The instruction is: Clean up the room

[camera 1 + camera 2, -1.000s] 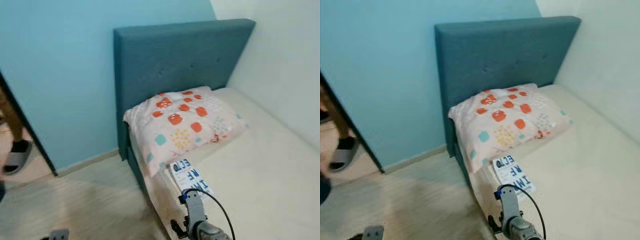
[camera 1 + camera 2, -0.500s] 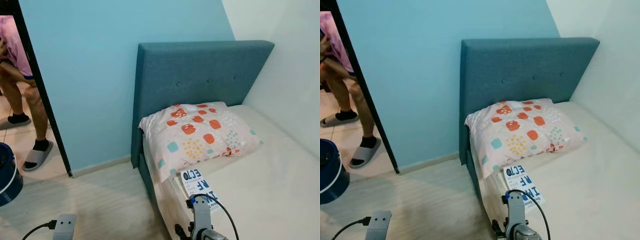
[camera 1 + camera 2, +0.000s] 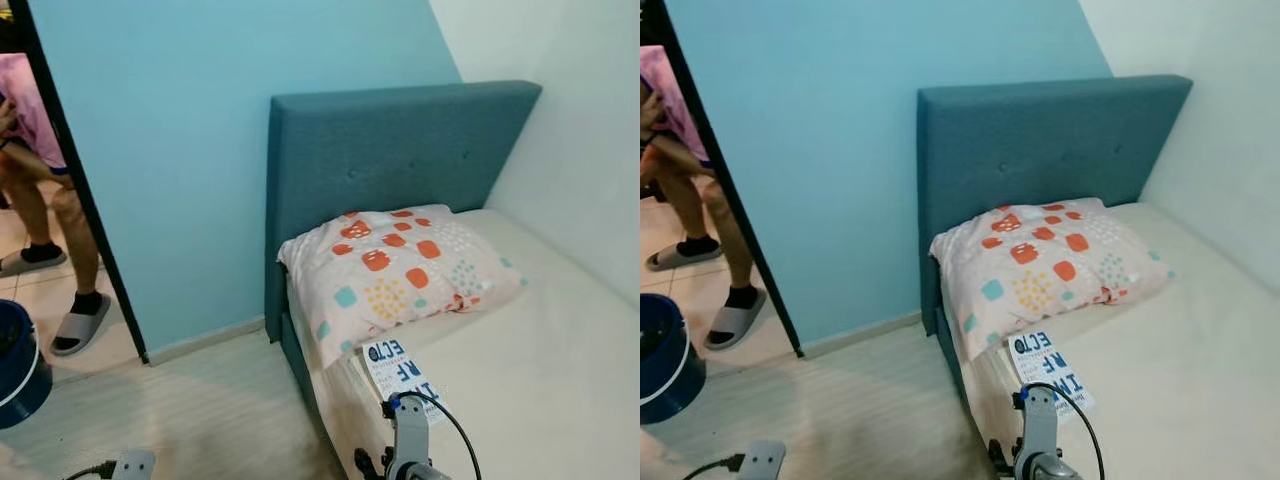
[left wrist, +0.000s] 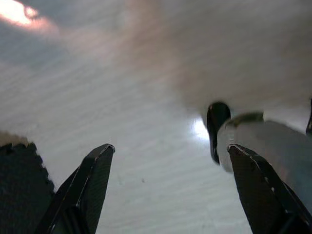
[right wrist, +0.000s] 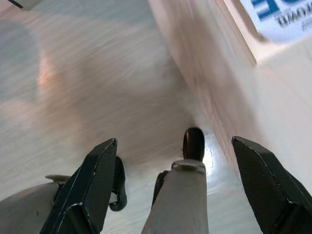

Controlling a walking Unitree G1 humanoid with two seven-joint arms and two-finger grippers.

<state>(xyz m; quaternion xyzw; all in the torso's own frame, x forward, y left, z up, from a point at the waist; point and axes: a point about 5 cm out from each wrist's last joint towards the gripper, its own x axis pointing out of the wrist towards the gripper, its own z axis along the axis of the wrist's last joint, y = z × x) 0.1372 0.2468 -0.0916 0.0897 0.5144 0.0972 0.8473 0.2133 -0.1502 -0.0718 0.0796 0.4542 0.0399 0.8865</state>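
A pillow (image 3: 400, 265) with orange, teal and yellow patches lies at the head of the bed, against the teal headboard (image 3: 390, 150). A white booklet (image 3: 398, 365) with blue letters rests on the mattress (image 3: 540, 350) edge just below the pillow. Both arms hang low. My right gripper (image 5: 174, 142) is open over the wood floor, close to the bed's side (image 5: 243, 87), with the booklet (image 5: 282, 19) above it. My left gripper (image 4: 170, 148) is open over bare floor, holding nothing.
A person (image 3: 40, 200) in grey slippers sits in the doorway at the left, beyond the black door frame (image 3: 85, 200). A dark blue bucket (image 3: 18, 370) sits on the floor near it. Pale wood floor (image 3: 200, 410) runs between doorway and bed. A white wall bounds the bed's right side.
The camera has lifted and turned left over the last second, bringing the doorway, person and bucket into view, then drifted slightly. Pillow and booklet have not moved on the bed.
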